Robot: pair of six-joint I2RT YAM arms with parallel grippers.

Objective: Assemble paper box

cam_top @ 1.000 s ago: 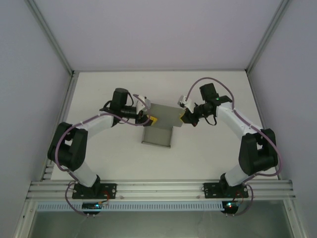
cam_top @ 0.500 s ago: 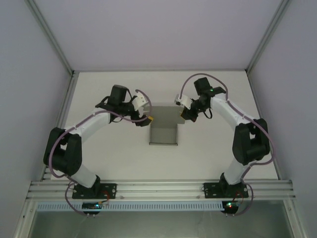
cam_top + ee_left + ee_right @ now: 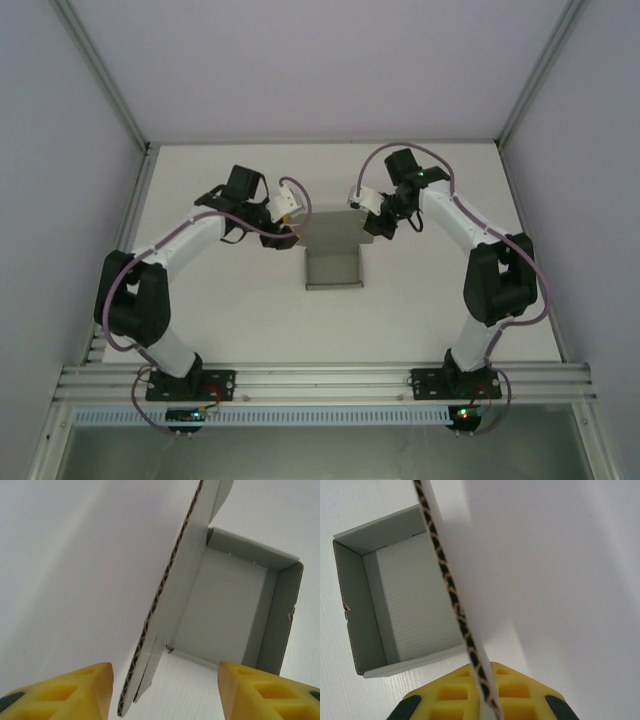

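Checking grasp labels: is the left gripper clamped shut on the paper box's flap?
No, the fingers of the left gripper stand apart, with the flap of the paper box between them.

The top external camera looks down from above and behind the arm bases, taking in the whole table (image 3: 400,320); the 2 wrist cameras sit close, facing past the left gripper (image 3: 164,692) and right gripper (image 3: 482,695) from opposite sides; all 3 share the paper box (image 3: 333,262).

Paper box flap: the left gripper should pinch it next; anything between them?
Nothing visible does: the left gripper stands open, and the flap edge of the paper box lies between its fingers.
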